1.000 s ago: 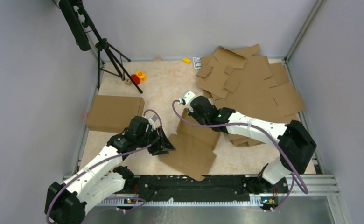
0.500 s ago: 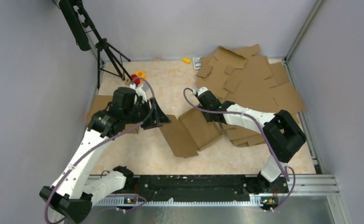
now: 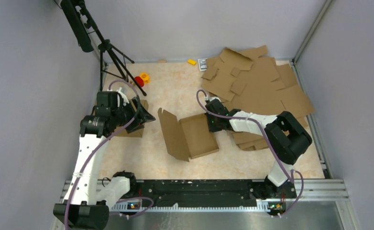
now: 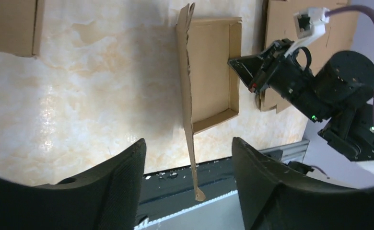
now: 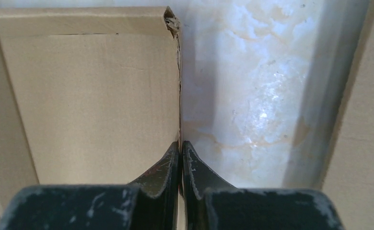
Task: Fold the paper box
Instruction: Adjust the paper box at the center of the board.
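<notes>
Left pincer aloft, jaws wide apart; right pincer low, jaws together.

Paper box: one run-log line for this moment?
paper box: tray walls up, big flap standing | right gripper: shut on its side wall | left gripper: open, empty, clear of box | fold: unfinished

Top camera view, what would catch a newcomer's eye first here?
The half-folded paper box sits mid-table, one flap standing up on its left, with the right gripper pinching its right wall. Behind it, a heap of flat cardboard blanks fills the far right corner, while the left gripper hovers open at the left.
</notes>
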{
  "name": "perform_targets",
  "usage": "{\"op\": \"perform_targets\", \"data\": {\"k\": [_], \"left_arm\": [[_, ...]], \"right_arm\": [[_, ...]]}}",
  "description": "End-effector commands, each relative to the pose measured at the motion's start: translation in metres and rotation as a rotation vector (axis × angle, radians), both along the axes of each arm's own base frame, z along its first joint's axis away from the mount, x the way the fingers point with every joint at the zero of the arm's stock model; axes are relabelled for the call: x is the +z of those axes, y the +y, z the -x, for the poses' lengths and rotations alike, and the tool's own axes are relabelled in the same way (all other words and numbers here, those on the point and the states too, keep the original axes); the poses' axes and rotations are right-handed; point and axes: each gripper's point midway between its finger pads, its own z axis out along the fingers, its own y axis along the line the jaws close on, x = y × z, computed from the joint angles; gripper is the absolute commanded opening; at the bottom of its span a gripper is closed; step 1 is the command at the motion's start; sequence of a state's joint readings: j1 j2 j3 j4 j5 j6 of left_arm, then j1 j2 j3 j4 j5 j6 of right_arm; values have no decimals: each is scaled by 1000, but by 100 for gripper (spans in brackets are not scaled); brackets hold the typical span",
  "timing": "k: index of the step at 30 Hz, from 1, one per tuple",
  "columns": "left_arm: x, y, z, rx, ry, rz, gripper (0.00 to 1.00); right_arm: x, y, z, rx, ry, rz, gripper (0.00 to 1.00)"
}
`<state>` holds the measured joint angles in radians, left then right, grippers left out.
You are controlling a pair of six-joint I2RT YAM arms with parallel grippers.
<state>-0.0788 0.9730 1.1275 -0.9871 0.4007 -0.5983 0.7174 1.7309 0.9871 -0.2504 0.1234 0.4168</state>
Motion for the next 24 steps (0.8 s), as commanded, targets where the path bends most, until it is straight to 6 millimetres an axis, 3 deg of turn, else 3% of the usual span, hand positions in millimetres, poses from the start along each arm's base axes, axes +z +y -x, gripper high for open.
{"op": "perform_targets", "data": {"k": [1, 4, 8, 15, 24], "left_arm": [[-9, 13, 4, 49, -11, -25, 71], [-17, -13, 5, -30, -36, 128, 75], [-34, -39, 7, -98, 1, 318, 68], [-46, -44, -7, -119, -28, 336, 70], [-35, -82, -25, -265, -70, 344, 71]], "right_arm": [[-5, 6, 3, -55, 20, -71, 5], [-4, 6, 4, -55, 14, -79, 5], [-2, 6, 5, -57, 17, -85, 6], [6, 14, 17, -33, 24, -180, 19], [19, 30, 39, 21, 72, -330, 26]]}}
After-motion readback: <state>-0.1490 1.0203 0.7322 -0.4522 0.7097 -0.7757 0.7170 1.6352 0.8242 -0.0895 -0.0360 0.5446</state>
